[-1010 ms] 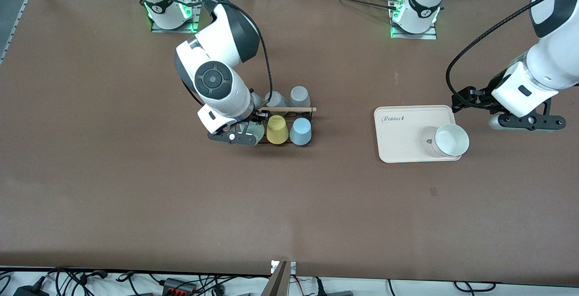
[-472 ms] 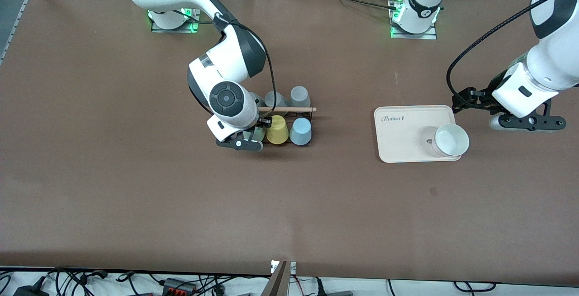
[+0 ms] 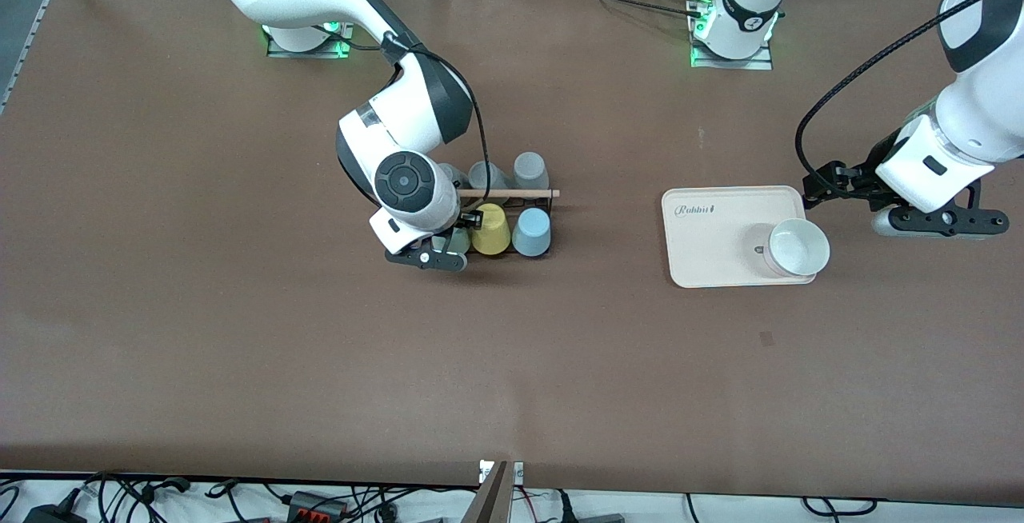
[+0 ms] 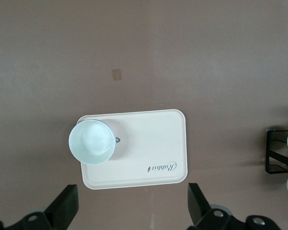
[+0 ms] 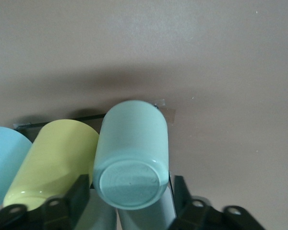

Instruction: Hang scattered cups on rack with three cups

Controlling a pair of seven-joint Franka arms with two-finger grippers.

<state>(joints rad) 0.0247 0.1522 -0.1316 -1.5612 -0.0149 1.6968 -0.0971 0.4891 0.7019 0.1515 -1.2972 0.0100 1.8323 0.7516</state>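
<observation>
The black wire rack (image 3: 547,205) with a wooden rod (image 3: 512,193) stands mid-table. A yellow cup (image 3: 490,229) and a light blue cup (image 3: 531,232) hang on its side nearer the front camera. The pale mint cup (image 3: 459,238) sits beside the yellow one, mostly hidden by my right gripper (image 3: 442,249). In the right wrist view the mint cup (image 5: 132,148) lies between the fingers (image 5: 81,191) with small gaps on both sides, so the right gripper (image 5: 131,191) is open around it. My left gripper (image 3: 936,223) waits open and empty over the table beside the tray.
Three grey cups (image 3: 486,177) (image 3: 530,169) hang on the rack's side farther from the front camera. A cream tray (image 3: 720,235) with a white bowl (image 3: 796,247) lies toward the left arm's end. It also shows in the left wrist view (image 4: 149,148).
My right gripper has come down a little around the mint cup. My left gripper has drifted slightly toward its end of the table.
</observation>
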